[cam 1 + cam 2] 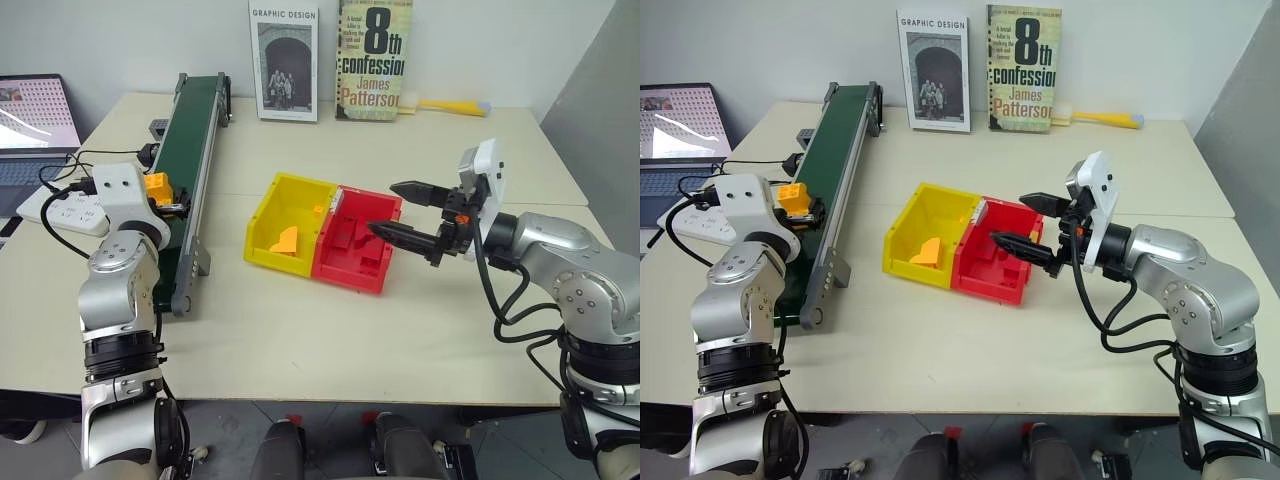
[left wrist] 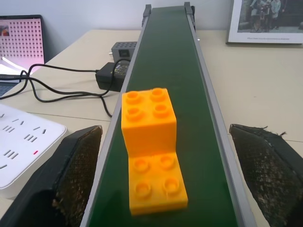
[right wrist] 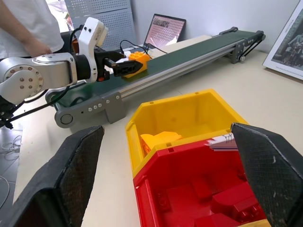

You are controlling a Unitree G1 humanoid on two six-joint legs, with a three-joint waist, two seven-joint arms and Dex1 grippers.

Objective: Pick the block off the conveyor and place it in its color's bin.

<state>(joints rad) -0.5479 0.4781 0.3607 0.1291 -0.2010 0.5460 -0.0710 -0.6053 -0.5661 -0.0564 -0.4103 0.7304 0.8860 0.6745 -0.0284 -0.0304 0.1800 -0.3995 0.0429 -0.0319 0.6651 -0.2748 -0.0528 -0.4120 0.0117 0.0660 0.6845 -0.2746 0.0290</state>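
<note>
Small orange-yellow studded plastic block [image 2: 150,151] sits on long dark green conveyor belt [image 2: 175,56] between left gripper [image 2: 170,177] jaws, apart, not yet gripped. Right gripper [image 1: 405,211] jaws apart over bins. Bright yellow plastic bin [image 1: 268,215] awaits; pick and place remain.

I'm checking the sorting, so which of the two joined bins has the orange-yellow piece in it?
The yellow bin, the one nearer the conveyor. A wedge-like orange-yellow piece lies in it, while the joined red bin holds only dark red pieces.
</note>
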